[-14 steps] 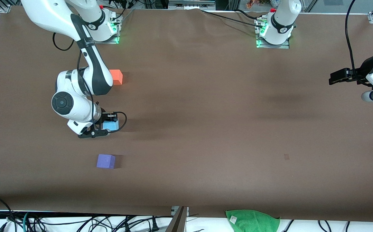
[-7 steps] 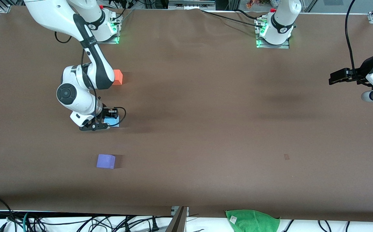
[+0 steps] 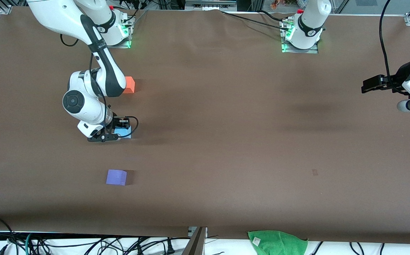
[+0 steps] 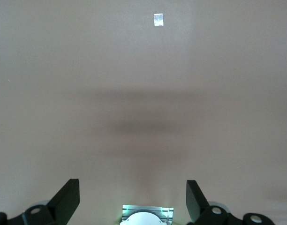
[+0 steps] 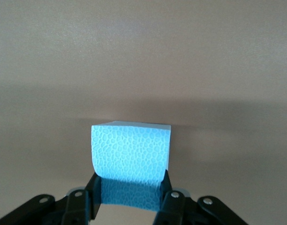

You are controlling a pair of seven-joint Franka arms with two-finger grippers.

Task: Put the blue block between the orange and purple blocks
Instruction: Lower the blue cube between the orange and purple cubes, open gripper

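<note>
- Sky-blue foam, one cube: the blue block (image 3: 123, 132) sits clamped in the right gripper (image 3: 117, 131), down at the counter (image 3: 226, 141) toward the right arm's end; whether it rests on the surface cannot be told.
- In the right wrist view the blue block (image 5: 131, 154) shows a pebbled face, its sides pinched inward where the fingers (image 5: 169, 197) press it from either side.
- Position of the blue block: between the other two cubes, nearer to the front camera than the orange one and farther from it than the purple one, apart from both.
- Orange block (image 3: 129, 84): on the counter, partly covered by the right arm's forearm in the front view.
- Purple block (image 3: 116, 177): on the counter, standing alone, nearest of the three cubes to the front camera.
- Right gripper: fingers clenched on the blue block.
- Left gripper (image 3: 371, 85): waits in the air over the left arm's end of the counter, well apart from all three cubes.
- Left gripper (image 4: 133, 201) in its own wrist view: fingers (image 4: 66, 199) spread wide, released, grasping nothing, bare brown surface below.
- Small pale tag (image 4: 158, 19): lies flat on the counter, seen in the left wrist view.
- Green cloth (image 3: 277, 242): bunched at the counter's edge nearest the front camera.
</note>
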